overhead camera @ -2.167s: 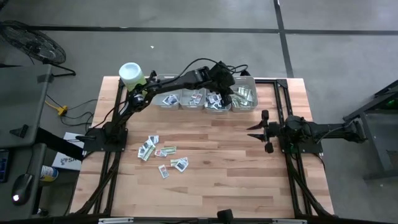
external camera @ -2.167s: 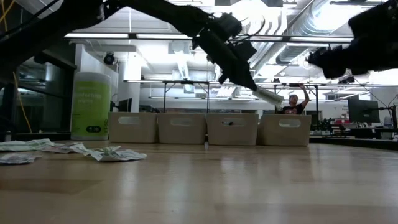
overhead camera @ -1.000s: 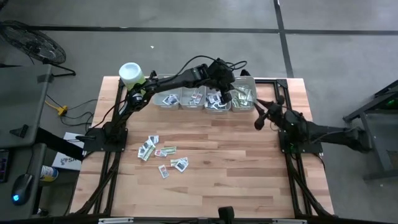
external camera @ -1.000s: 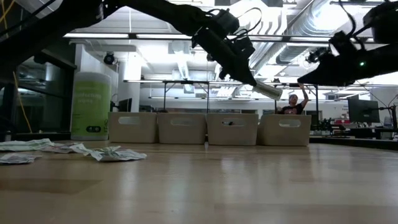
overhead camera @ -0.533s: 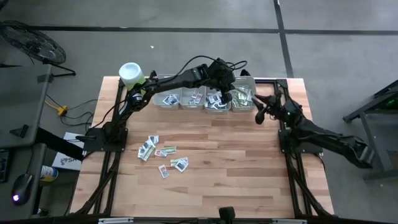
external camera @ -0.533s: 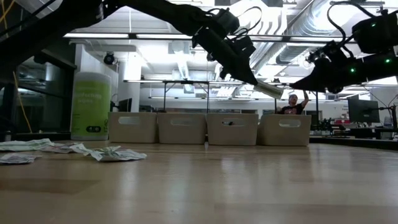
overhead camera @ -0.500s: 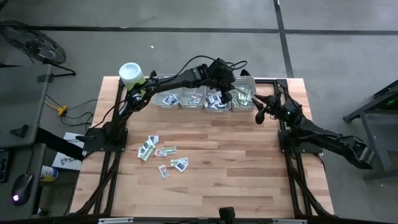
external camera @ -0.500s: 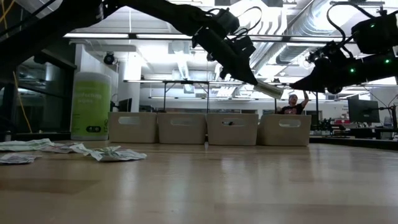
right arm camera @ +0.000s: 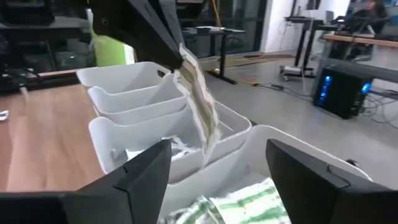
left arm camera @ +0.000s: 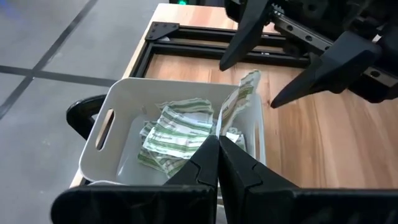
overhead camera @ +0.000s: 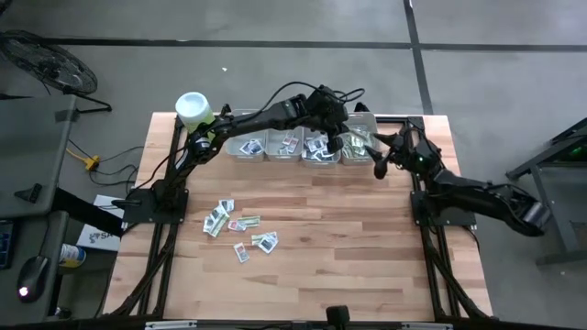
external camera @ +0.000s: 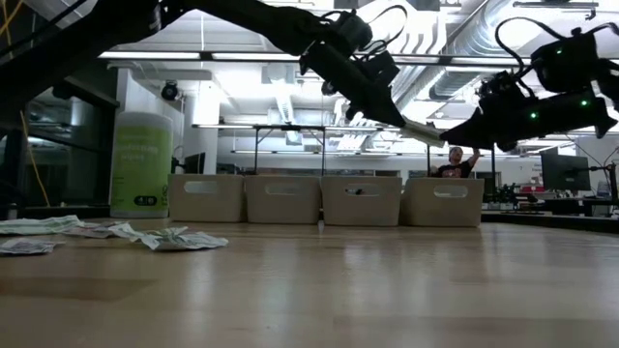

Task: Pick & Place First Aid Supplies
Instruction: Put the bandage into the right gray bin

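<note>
My left gripper [left arm camera: 219, 144] hangs over the rightmost grey bin [overhead camera: 359, 147], shut on a green-and-white strip [left arm camera: 241, 96]. That bin [left arm camera: 115, 124] holds more such strips. My right gripper [right arm camera: 217, 163] is open. Its two fingers [left arm camera: 245, 34] stand on either side of the strip's free end [right arm camera: 200, 115] without touching it. In the low view the strip [external camera: 422, 133] juts out between both grippers above the bins. Several loose packets [overhead camera: 238, 225] lie flat on the table's left half. My left gripper pinches one end of the strip [left arm camera: 219, 129] between its two fingers. The fingers slant down toward the table's right side and lie along the strip. The strip sticks out past the fingertips, lifted clear above the rightmost bin.
Several grey bins [overhead camera: 284, 145] stand in a row along the far edge, some holding white packets. A lime-green canister [overhead camera: 194, 110] with a white lid stands at the far left corner. The wooden tabletop [overhead camera: 348, 247] lies bare at near right. A person [external camera: 453, 159] shows far behind.
My right gripper has gone toward the table's far edge and toward the held strip, and its fingers now flank the strip's free end. My left gripper and the strip have stayed over the rightmost bin.
</note>
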`<control>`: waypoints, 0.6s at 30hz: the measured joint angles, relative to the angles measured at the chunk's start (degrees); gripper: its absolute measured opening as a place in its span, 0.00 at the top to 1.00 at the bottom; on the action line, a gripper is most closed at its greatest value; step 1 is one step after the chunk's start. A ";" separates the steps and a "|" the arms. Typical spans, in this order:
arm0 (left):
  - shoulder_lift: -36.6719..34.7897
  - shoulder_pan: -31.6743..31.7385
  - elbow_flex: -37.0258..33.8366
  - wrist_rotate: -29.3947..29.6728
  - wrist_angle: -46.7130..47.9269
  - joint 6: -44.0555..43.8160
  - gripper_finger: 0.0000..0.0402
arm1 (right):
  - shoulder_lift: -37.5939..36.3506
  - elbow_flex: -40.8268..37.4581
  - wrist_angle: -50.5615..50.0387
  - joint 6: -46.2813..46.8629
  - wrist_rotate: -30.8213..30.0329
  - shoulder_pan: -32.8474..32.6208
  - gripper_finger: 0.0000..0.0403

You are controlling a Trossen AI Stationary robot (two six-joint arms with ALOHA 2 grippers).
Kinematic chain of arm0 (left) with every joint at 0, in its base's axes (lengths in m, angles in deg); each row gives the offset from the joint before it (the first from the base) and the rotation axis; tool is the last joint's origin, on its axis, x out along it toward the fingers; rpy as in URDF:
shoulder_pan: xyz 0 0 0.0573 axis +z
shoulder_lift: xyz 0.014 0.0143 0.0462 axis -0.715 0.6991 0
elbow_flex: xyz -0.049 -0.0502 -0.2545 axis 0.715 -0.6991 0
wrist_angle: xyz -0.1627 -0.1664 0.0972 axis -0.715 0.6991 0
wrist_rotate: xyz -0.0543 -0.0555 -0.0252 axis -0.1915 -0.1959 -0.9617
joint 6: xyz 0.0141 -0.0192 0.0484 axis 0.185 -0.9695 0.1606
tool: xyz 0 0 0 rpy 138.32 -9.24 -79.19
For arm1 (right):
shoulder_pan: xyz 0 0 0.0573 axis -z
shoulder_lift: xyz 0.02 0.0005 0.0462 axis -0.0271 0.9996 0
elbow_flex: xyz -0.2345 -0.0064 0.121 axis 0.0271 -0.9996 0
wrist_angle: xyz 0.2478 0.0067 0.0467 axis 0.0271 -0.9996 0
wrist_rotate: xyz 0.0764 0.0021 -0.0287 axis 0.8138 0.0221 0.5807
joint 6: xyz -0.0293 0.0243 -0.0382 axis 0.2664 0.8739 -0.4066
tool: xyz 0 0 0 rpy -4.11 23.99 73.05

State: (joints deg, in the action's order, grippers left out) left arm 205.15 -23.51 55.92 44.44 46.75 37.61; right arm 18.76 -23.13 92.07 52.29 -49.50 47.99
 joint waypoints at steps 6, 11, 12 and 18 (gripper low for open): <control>0.00 0.00 -0.01 -0.01 0.06 0.00 1.00 | 6.87 1.77 5.24 0.23 2.30 -0.04 0.38; 0.00 0.00 0.00 0.00 0.11 0.00 1.00 | 10.42 1.95 9.81 0.85 1.85 -0.04 0.51; 0.00 0.00 -0.02 0.00 0.17 0.00 1.00 | 10.80 1.95 10.26 0.83 1.79 -0.04 0.55; 0.01 0.00 -0.02 0.00 0.33 0.00 1.00 | 11.34 1.95 10.96 -0.12 1.76 -0.04 0.82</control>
State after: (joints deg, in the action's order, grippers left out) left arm 205.16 -23.51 55.90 44.44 47.08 37.61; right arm 30.10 -21.18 103.03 52.17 -47.73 47.94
